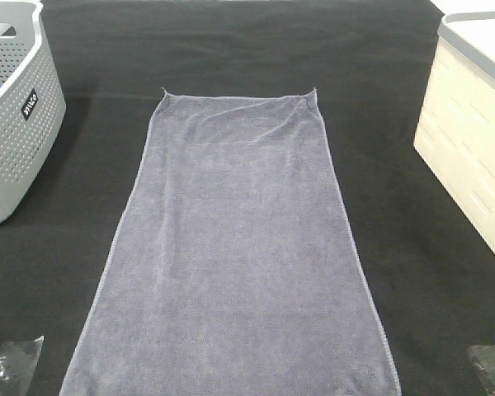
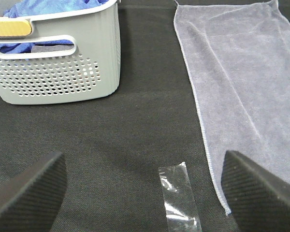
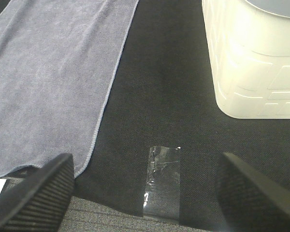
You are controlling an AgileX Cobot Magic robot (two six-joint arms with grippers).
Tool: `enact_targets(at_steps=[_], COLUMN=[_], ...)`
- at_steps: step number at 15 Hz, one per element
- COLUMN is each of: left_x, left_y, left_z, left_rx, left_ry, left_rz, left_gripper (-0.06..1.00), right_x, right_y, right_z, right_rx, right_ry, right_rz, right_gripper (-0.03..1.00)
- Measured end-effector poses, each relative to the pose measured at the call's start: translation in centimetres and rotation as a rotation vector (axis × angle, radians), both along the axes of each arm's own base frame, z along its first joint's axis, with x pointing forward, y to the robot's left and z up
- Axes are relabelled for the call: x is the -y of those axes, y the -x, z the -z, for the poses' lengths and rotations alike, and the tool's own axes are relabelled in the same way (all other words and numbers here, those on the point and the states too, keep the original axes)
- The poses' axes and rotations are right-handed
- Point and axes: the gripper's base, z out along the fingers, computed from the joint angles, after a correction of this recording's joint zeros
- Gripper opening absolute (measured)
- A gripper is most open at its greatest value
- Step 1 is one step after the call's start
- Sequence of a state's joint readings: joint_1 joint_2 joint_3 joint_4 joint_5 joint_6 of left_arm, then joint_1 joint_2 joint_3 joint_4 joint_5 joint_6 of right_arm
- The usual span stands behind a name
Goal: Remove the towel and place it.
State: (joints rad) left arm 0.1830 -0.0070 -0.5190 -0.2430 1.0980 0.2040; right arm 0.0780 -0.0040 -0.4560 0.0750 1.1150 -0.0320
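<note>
The greyish-lavender towel lies flat and spread out lengthwise down the middle of the black table cover. It also shows in the left wrist view and in the right wrist view. My left gripper is open and empty, above the cover beside the towel's near left corner. My right gripper is open and empty, above the cover beside the towel's near right corner. In the exterior high view neither gripper shows.
A grey perforated basket holding blue cloth stands at the left. A cream bin stands at the right. Clear tape strips lie on the black cover at near left and near right.
</note>
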Motion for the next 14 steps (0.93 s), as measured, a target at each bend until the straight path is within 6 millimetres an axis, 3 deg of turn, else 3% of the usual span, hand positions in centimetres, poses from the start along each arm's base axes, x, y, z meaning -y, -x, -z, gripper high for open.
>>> enact_targets(at_steps=[14], left_x=[-0.17], left_y=[0.01], left_z=[0.03], left_rx=[-0.002], left_ry=[-0.030], left_rz=[-0.005], left_gripper=[0.81], right_x=[0.00], right_y=[0.00], right_z=[0.00], right_rx=[0.000], right_ry=[0.000], right_rz=[0.000], right_gripper=[0.78])
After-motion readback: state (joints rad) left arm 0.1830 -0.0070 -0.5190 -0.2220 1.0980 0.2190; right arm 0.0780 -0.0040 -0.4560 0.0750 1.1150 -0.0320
